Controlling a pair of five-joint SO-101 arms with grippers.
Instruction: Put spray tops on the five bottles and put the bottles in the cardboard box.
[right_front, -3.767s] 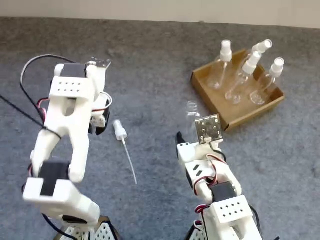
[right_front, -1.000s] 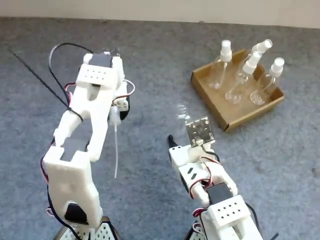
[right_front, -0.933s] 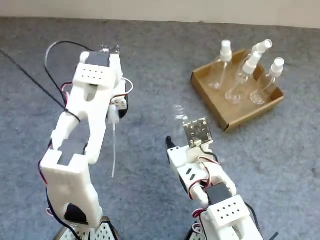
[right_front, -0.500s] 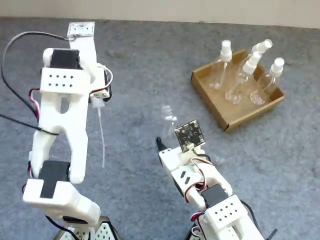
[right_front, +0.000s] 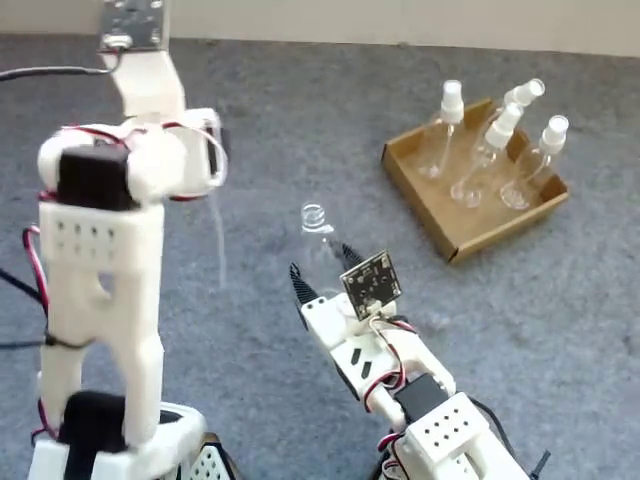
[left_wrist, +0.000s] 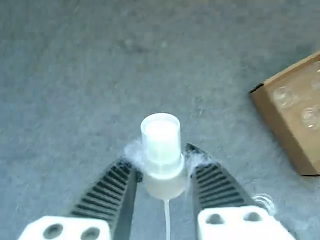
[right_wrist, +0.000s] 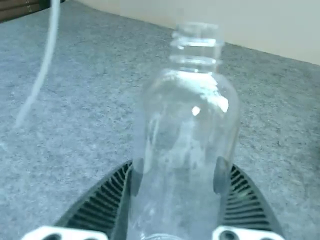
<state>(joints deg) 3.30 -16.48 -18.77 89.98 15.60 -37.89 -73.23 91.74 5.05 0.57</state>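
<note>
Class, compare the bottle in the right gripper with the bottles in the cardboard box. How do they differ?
The gripped bottle has a bare threaded neck; the four boxed bottles each wear a white spray top. The gripped bottle is clamped in the right gripper, outside the cardboard box; the boxed bottles rest inside it. All are clear.

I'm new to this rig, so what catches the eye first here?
The left gripper holds a spray top, its tube dangling above the carpet. The right gripper clamps an uncapped bottle near the middle. Four capped bottles sit in the box beyond.
</note>
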